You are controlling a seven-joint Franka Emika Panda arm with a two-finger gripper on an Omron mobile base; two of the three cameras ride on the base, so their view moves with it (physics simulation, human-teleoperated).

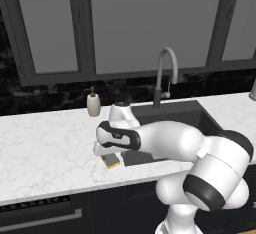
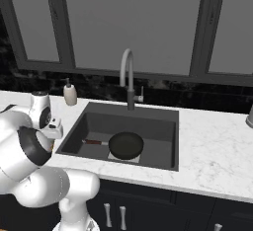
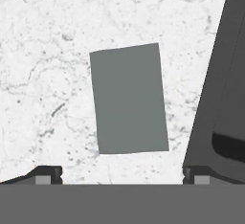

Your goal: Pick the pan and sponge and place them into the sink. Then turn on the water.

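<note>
Hovering with gripper fingers apart over sponge on counter; pan already in sink, faucet untouched.

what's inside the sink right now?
The pan lies on the floor of the sink, handle pointing left. No water runs from the faucet. The sponge sits on the counter under the open gripper. The near sink wall hides part of the floor.

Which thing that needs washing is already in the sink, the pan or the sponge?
The pan. It lies inside the sink, while the sponge lies on the white counter beside the sink, right under the open gripper.
</note>
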